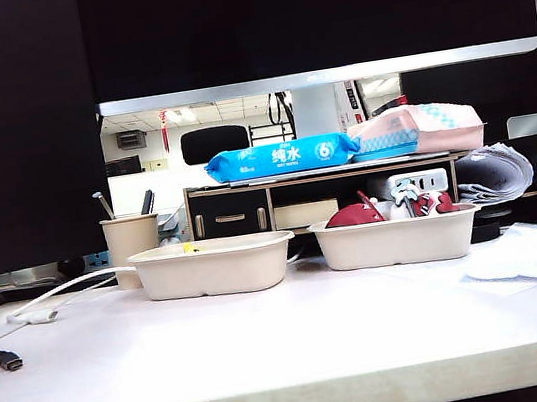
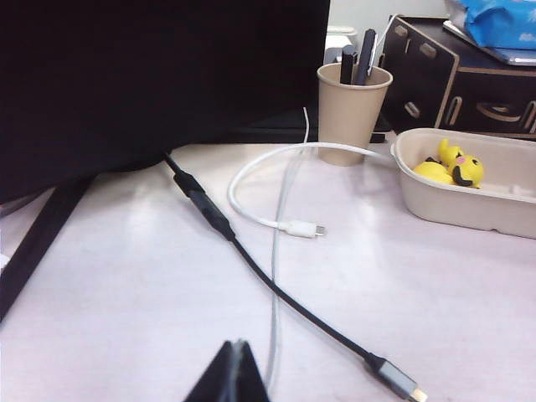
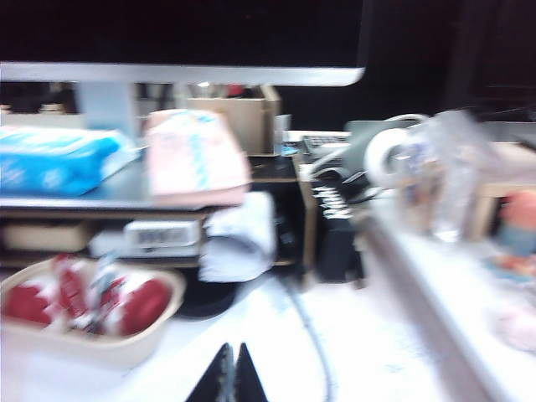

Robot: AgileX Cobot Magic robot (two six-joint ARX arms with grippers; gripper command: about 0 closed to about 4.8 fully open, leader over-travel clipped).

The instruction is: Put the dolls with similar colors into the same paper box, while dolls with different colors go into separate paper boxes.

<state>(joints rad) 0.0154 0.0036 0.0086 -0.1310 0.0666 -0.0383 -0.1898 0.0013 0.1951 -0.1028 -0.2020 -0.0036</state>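
1. Yellow dolls [image 2: 452, 166] sit together in the left paper box [image 1: 214, 266]; red-capped white dolls [image 1: 391, 209] fill the right paper box [image 1: 397, 238].
2. Sorting looks done; no doll loose on the table [image 1: 269, 342].
3. Left gripper [image 2: 238, 365] and right gripper [image 3: 234, 370] pinched closed, empty, off the boxes.
4. Pen cup [image 2: 353, 99], cables [image 2: 276, 218] untouched.

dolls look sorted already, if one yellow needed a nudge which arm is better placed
Left, probably. The yellow dolls lie in the left paper box, which shows in the left wrist view beyond the left gripper, fingers shut. The right gripper, also shut, faces the right paper box holding the red-capped dolls.
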